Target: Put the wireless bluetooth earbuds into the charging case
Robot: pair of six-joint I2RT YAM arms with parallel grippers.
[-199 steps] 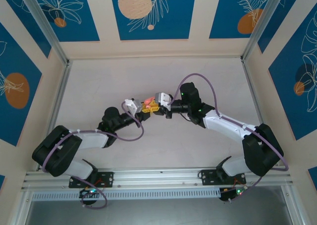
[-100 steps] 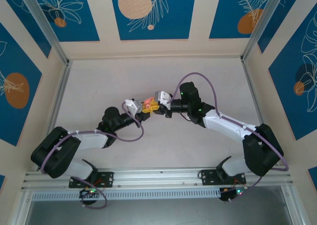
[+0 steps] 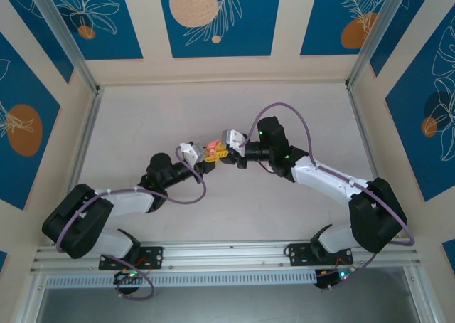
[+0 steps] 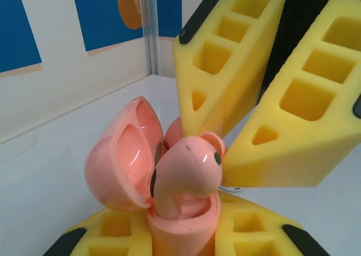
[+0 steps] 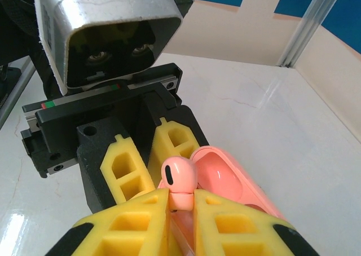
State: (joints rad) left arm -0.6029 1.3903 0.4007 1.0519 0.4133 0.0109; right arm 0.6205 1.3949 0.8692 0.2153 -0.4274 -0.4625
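Almost nothing has shifted in the last second: your left arm's elbow has sunk slightly toward the near rail, and both tools stay met over the middle of the worktop [image 3: 298,117]. Your left tool [image 4: 181,239] is clamped on the base of the charging case [image 4: 121,166], whose lid stands swung open. Your right tool [image 5: 181,199] is pinched together on an earbud [image 5: 179,177]. The left wrist view shows the bud's stem standing in the case; the right wrist view hides that behind its own tool. A pink bulge behind the bud may be the second one, though you cannot be sure. From above, the meeting point sits well apart from the side rails [image 3: 84,152] and the back wall [image 3: 220,70].
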